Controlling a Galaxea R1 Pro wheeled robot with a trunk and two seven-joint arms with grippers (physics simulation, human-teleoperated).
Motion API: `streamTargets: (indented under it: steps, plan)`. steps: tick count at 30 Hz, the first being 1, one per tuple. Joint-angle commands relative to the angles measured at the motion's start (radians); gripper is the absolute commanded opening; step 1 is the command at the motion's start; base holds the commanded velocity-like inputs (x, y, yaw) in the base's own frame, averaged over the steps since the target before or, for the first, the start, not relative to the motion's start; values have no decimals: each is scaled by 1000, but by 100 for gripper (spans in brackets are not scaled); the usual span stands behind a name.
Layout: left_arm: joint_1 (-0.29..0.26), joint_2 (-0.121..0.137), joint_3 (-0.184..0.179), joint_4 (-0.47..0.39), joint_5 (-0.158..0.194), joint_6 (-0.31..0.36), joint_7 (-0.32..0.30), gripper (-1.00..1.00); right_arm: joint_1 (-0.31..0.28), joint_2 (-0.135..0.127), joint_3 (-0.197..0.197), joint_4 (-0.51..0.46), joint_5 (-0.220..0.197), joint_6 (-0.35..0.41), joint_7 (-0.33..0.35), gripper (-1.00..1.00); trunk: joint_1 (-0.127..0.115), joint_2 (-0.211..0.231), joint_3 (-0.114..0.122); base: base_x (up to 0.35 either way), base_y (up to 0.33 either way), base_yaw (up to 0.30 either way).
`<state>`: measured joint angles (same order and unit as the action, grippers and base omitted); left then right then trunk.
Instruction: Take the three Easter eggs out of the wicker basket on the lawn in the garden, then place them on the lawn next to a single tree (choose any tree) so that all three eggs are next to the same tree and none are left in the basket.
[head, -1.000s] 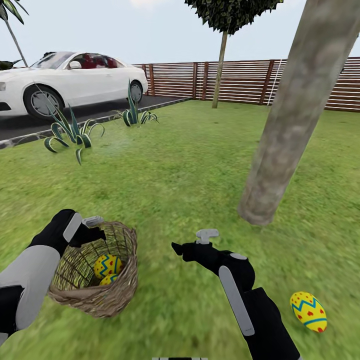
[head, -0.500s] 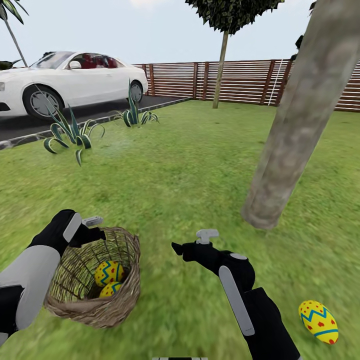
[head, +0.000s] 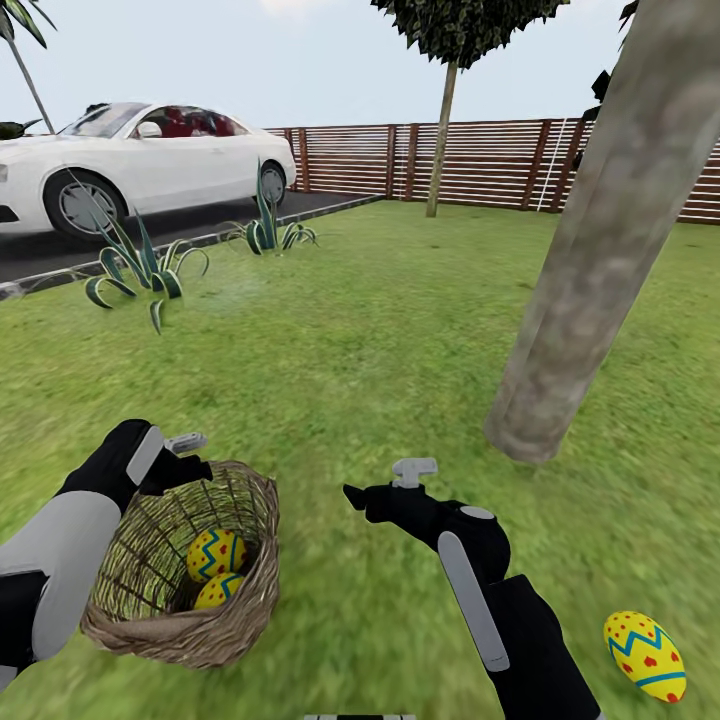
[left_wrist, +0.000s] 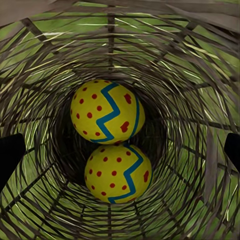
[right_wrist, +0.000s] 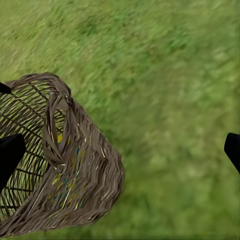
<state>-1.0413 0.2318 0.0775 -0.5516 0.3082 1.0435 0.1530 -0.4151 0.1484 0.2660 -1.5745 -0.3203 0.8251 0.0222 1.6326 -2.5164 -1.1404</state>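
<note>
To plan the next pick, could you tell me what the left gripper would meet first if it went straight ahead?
Probably the upper egg inside the wicker basket, with the second egg touching it; depth is unclear.

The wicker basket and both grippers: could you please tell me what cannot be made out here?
- Head view: the left gripper at the wicker basket rim; its arm hides the grasp.
- Head view: lower Easter egg, half hidden by the basket wall.
- Right wrist view: right gripper fingertips, cut off by the edges.

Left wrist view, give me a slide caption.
Two Easter eggs touching at the bottom of the wicker basket.
</note>
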Motion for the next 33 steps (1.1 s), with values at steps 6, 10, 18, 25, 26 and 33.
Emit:
streamTargets:
  steps: [6,10,18,25,26,33]
  plan:
    - [0,0,2,-2,11,4,10,100,-1,0,-1,-1,1,5,2,100,0,0,-1,2,0,0]
    - [0,0,2,-6,12,4,10,100,-1,0,-1,-1,1,5,2,100,0,0,-1,0,0,0]
    - [1,1,2,-12,12,3,9,100,-1,0,-1,-1,2,5,2,100,1,-1,-9,0,0,0]
    - [1,1,2,-14,12,-8,8,100,-1,0,0,-1,1,4,2,100,4,-2,-36,0,0,0]
    - [1,2,2,-14,12,-15,6,100,-1,0,1,-1,1,4,2,100,4,-3,-40,0,0,0]
    - [0,3,1,-14,10,-29,-34,100,-1,0,1,-1,1,3,2,100,7,-4,-67,0,0,0]
